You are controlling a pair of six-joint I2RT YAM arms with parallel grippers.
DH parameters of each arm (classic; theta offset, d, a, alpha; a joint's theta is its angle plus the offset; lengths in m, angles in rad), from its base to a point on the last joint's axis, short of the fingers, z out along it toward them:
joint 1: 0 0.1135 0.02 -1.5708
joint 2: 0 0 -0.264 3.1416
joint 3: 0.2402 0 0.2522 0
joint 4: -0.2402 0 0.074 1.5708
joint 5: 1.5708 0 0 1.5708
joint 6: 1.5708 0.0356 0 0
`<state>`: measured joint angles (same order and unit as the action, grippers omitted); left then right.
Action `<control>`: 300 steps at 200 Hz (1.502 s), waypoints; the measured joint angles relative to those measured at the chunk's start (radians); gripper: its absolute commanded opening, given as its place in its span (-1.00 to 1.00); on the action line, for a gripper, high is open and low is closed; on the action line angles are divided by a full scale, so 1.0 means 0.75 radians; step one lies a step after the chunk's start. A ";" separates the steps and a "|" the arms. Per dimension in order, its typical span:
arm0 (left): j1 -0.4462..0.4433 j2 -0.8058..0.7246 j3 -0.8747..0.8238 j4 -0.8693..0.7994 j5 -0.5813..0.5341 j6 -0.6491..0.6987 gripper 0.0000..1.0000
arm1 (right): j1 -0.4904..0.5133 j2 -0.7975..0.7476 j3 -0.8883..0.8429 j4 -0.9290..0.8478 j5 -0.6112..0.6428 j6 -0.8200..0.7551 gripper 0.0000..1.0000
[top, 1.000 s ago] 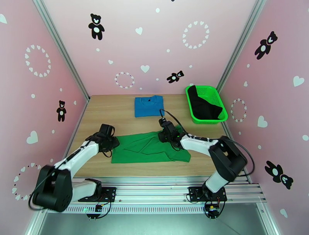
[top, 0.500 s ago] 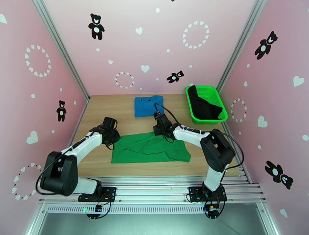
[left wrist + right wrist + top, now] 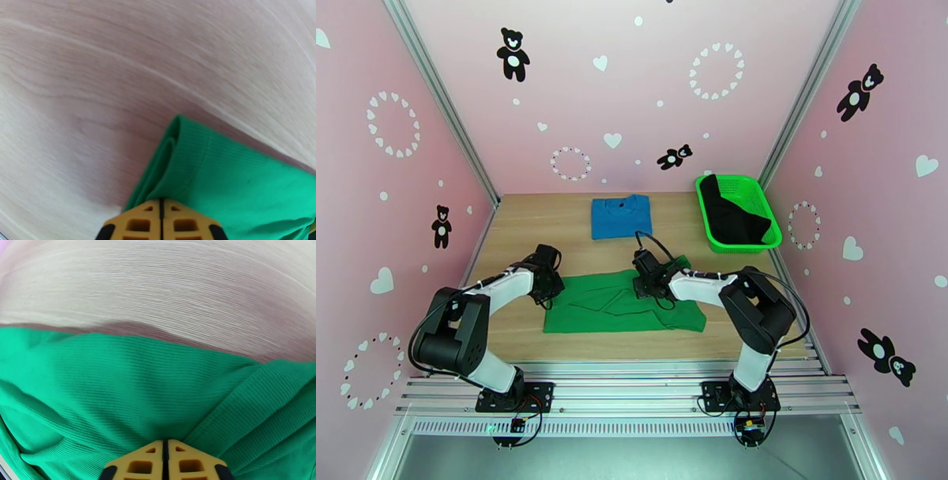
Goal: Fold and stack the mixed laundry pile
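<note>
2 arms stretched low, left pincer (image 3: 161,202), right pincer (image 3: 166,443) pinching green garment (image 3: 616,304)

The left hand (image 3: 161,219) is cut off by the bottom edge of its wrist view. Its yellow fingertips (image 3: 136,225) poke in, pressed together. A fold of the green garment (image 3: 237,185) runs beneath them, so the pinch itself is hidden, though cloth seems caught there. The same goes for the right hand (image 3: 166,461), where the garment runs off three edges. The tabletop (image 3: 118,79) grain is smeared in both wrist views. From above, both hands' fingers are too small and dark to tell apart. The black garment (image 3: 731,217) in the basket (image 3: 749,192) is a dark mass with no readable folds.
</note>
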<state>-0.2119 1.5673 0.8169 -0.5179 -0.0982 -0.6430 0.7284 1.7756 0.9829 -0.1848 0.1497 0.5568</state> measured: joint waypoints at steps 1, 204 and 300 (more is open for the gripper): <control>0.000 -0.001 0.002 -0.001 -0.002 0.002 -0.56 | 0.000 -0.003 0.001 -0.004 -0.001 0.003 -0.32; 0.077 -0.673 0.076 -0.288 -0.027 0.052 0.83 | -0.427 0.319 0.503 -0.531 -0.082 -0.184 -0.48; 0.079 -0.249 0.075 -0.190 0.167 0.041 0.45 | -0.576 0.560 0.935 -0.714 -0.212 -0.284 -0.04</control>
<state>-0.1528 1.3804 0.8734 -0.6601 0.0269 -0.6121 0.2966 2.1956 1.6844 -0.7200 -0.0093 0.3439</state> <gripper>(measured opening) 0.747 0.438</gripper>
